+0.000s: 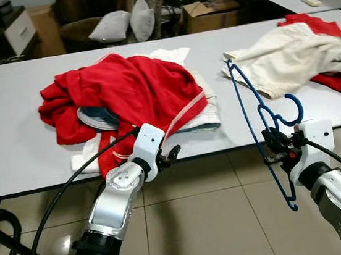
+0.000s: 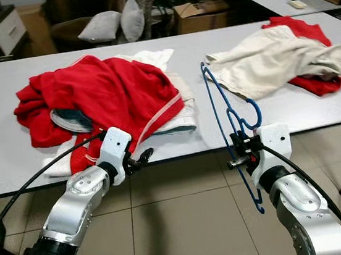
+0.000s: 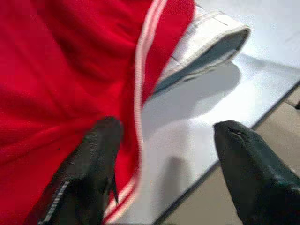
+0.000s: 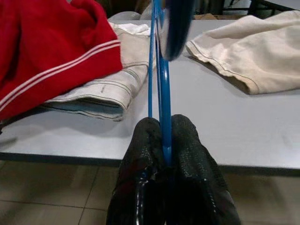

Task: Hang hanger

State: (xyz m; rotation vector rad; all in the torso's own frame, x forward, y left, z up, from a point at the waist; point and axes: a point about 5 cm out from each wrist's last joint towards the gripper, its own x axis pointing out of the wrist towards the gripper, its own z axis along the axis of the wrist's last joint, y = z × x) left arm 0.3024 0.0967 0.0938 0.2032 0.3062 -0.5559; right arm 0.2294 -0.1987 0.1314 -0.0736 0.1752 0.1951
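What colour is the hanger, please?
Blue; the hanger shows best in the left eye view.

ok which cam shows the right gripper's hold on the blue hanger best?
Right wrist view: the right gripper has both fingers shut on the blue hanger wire, seen close up. The eye views show the whole hanger held upright at the table edge, but the grip itself is small. The left wrist view faces the red garment.

The right claw grips a blue hanger beside the table edge.

Blue hanger hook blurred and top cut off in the right wrist view.
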